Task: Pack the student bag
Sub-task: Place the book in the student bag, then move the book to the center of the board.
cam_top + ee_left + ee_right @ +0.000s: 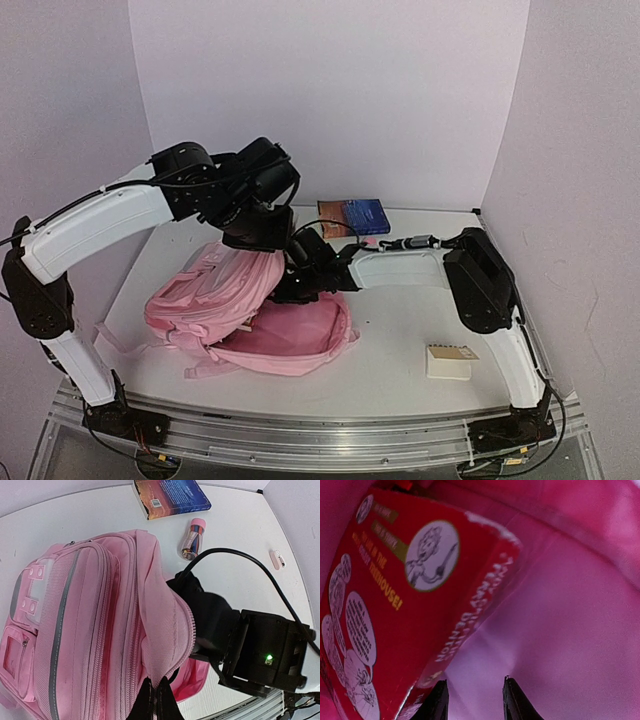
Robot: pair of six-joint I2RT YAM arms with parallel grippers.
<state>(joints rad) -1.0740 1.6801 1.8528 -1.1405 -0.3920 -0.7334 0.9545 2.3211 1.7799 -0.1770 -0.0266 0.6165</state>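
Inside the student bag (90, 630), the right tool (474, 700) is open, red book (395, 605) at its ten o'clock; left tool (156, 686) grips the bag.

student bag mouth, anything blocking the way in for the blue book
Yes: the right arm fills the mouth of the student bag, under the flap the left claw pinches up. The blue book lies beyond it.

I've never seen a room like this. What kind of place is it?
Probably a robot lab booth: plain pale walls box in a white table, the left arm and right arm are bolted to a metal rail at its edge, and a pink backpack lies there.
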